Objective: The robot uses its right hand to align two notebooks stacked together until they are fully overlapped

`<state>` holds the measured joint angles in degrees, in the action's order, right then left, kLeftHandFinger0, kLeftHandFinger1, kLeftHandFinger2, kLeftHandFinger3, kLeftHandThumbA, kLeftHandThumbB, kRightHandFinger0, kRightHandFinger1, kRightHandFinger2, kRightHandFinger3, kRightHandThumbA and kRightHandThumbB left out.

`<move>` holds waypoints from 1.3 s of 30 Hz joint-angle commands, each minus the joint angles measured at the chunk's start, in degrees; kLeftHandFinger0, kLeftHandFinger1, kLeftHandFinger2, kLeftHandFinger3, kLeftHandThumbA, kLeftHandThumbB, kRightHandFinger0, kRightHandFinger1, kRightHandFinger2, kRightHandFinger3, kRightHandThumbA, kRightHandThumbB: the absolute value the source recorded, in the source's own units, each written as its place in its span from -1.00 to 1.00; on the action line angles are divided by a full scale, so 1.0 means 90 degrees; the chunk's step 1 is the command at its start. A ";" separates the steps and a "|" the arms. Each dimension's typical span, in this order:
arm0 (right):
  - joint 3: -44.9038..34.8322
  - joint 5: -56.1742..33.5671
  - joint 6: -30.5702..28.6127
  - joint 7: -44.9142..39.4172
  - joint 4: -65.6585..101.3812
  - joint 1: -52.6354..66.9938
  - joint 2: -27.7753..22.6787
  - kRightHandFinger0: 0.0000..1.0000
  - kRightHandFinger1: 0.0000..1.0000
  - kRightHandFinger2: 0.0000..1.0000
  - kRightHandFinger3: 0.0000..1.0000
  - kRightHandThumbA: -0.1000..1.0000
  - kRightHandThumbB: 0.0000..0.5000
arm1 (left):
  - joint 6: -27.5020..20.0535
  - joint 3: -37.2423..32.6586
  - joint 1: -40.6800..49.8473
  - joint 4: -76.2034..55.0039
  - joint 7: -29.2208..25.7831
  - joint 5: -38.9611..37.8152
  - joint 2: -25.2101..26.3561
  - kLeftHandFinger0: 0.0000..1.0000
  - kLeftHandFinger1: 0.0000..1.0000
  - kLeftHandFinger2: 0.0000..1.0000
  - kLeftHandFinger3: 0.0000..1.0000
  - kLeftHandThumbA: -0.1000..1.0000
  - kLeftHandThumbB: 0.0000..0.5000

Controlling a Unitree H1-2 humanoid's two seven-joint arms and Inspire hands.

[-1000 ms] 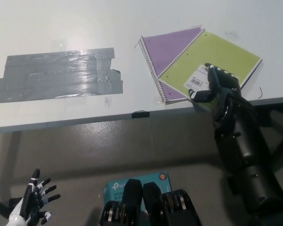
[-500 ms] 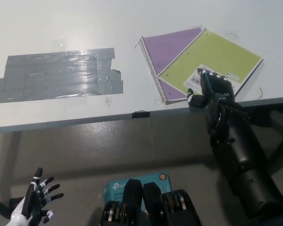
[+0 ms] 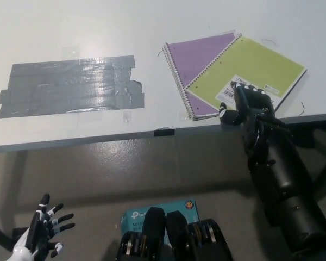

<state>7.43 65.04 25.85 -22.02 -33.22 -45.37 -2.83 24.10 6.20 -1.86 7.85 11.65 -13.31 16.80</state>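
Left hand (image 3: 41, 234), white, sits at the lower left well below the table edge, fingers spread, holding nothing. On the white table (image 3: 70, 27), one patch of overlapping grey tape strips (image 3: 70, 86) lies flat at left; beside its lower right corner is one small clear scrap (image 3: 126, 116). One small black clip or tab (image 3: 164, 131) sits on the table's front edge near the middle. Below, one teal box (image 3: 135, 215) lies on the floor. Two spiral notebooks are stacked at right, not aligned: purple notebook (image 3: 195, 51) underneath, green notebook (image 3: 250, 65) on top, rotated so purple shows as two triangles. Right hand (image 3: 247, 103), black, rests on the green cover's near corner over a white label (image 3: 233, 89), fingers curled downward, grasping nothing visible.
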 commanded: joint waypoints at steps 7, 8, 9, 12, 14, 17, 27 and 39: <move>0.1709 -0.0252 -0.0424 -0.1433 0.0354 0.0670 -0.0620 1.00 1.00 1.00 1.00 1.00 0.92 | -0.0237 0.0010 -0.0083 -0.0087 0.0293 -0.0107 0.0099 0.75 0.70 0.73 1.00 1.00 1.00; 0.1878 -0.0277 -0.0579 -0.1414 0.0352 0.0664 -0.0713 1.00 1.00 1.00 1.00 1.00 0.93 | -0.0211 0.0021 -0.0085 -0.0080 0.0274 -0.0094 0.0096 0.74 0.68 0.71 1.00 1.00 1.00; 0.1952 -0.0317 -0.0624 -0.1338 0.0404 0.0696 -0.0770 1.00 1.00 1.00 1.00 1.00 0.94 | -0.0226 0.0011 -0.0084 -0.0072 0.0281 -0.0072 0.0104 0.73 0.68 0.72 1.00 1.00 1.00; 0.2285 -0.0450 -0.0905 -0.1087 0.0452 0.0774 -0.1006 1.00 1.00 1.00 1.00 1.00 0.98 | -0.0316 0.0000 -0.0059 -0.0037 0.0320 -0.0035 0.0110 0.67 0.68 0.71 1.00 1.00 1.00; 0.2538 -0.0473 -0.1230 -0.0887 0.0497 0.0825 -0.1249 1.00 1.00 1.00 1.00 1.00 1.00 | -0.0292 -0.0002 -0.0057 -0.0038 0.0338 -0.0034 0.0125 0.67 0.68 0.70 1.00 1.00 1.00; 0.2761 -0.0564 -0.1454 -0.0712 0.0513 0.0806 -0.1450 1.00 1.00 1.00 1.00 1.00 1.00 | -0.0324 -0.0014 -0.0065 -0.0014 0.0344 0.0019 0.0149 0.67 0.64 0.68 1.00 1.00 1.00; 0.3361 -0.0373 -0.2041 -0.0374 0.0502 0.0723 -0.2049 1.00 1.00 1.00 1.00 1.00 0.99 | -0.0350 0.0000 -0.0051 -0.0032 0.0397 -0.0011 0.0150 0.58 0.59 0.71 1.00 1.00 1.00; 0.4146 0.0325 -0.3015 0.0941 0.0105 0.0110 -0.2776 1.00 1.00 1.00 1.00 1.00 0.75 | -0.0226 -0.0119 -0.0101 -0.0128 0.0399 0.0011 0.0147 0.65 0.65 0.72 1.00 1.00 1.00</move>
<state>41.03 64.91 5.63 -15.07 -28.53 -44.35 -25.55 23.07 5.40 -1.93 8.17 13.65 -13.21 16.83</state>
